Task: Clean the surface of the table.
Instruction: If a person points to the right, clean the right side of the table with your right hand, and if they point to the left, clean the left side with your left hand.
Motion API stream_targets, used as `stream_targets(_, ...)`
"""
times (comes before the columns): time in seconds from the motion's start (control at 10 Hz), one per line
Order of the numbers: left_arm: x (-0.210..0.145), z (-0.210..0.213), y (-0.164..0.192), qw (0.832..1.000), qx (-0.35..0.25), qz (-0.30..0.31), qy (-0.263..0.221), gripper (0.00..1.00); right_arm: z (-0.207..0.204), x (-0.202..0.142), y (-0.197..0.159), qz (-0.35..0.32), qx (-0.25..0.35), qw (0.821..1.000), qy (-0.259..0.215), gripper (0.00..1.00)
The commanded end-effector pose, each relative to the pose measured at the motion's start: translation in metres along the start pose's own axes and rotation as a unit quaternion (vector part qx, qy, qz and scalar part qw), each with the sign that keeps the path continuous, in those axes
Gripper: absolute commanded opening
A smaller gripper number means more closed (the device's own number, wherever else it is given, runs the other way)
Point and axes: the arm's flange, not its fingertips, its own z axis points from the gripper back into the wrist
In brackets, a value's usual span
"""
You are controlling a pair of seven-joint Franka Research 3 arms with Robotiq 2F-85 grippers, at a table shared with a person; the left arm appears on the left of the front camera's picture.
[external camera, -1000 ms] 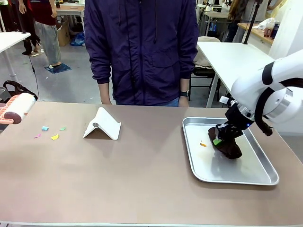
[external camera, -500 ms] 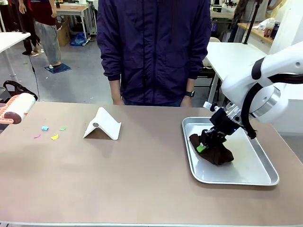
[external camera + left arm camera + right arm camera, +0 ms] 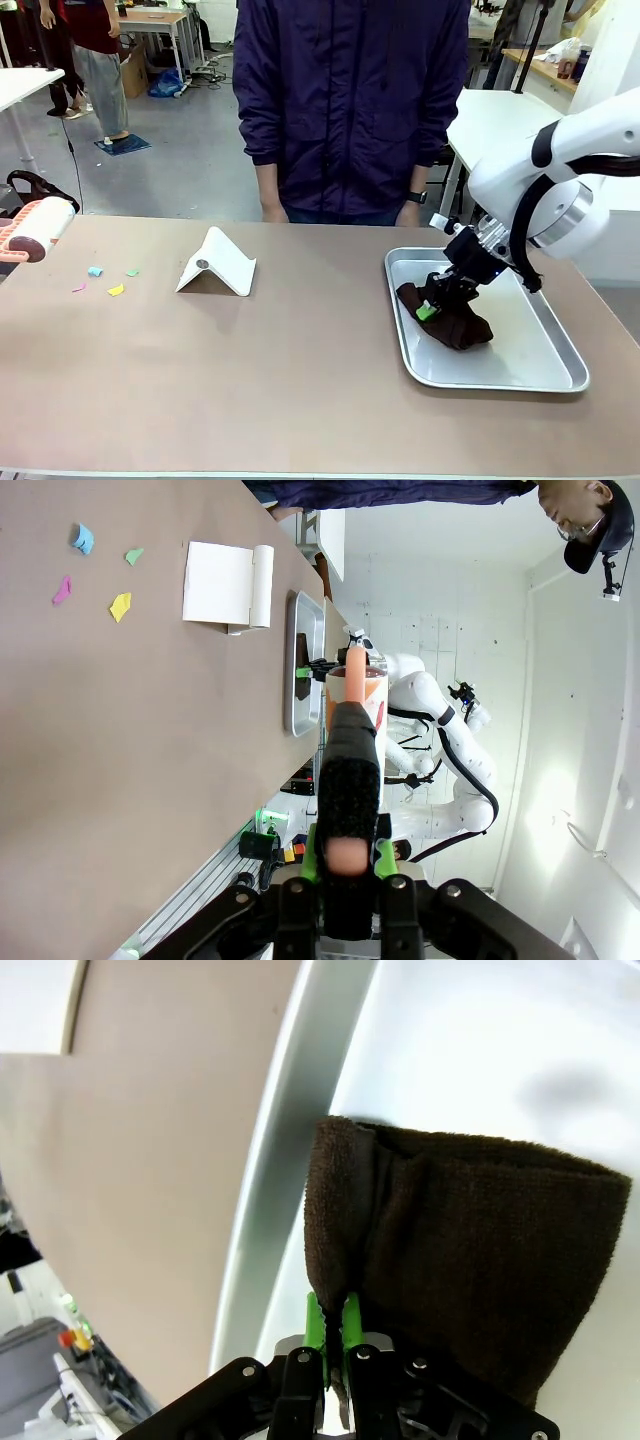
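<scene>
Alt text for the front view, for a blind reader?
The right gripper is shut on a dark brown cloth in a metal tray on the tan table. Coloured paper scraps and a folded white stand lie to the left, a lint roller pokes in at the left edge, and a person stands behind.

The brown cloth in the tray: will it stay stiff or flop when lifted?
Probably floppy: the cloth slumps in folds where the right claw pinches it. Likely light, and its fuzzy pile should grip, not slip.
</scene>
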Motion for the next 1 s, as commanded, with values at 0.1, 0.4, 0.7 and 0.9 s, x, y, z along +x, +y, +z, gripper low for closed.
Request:
stream_targets(0.1,-0.005,-0.001,-0.003,1.0,-0.002,-0.004,0.001,0.0,0.005,0.006,-0.018,-0.083,-0.062,0.992,-0.067,0.07)
stream_targets(0.4,-0.005,-0.001,-0.003,1.0,-0.002,-0.004,0.001,0.0,0.019,0.006,-0.036,-0.141,-0.092,0.98,-0.107,0.07)
stream_targets(0.7,-0.005,-0.001,-0.003,1.0,-0.002,-0.004,0.001,0.0,0.036,0.006,-0.059,-0.251,-0.141,0.95,-0.12,0.07)
stream_targets(0.9,-0.005,-0.001,-0.003,1.0,-0.002,-0.004,0.001,0.0,0.043,0.006,-0.069,-0.302,-0.119,0.939,-0.111,0.07)
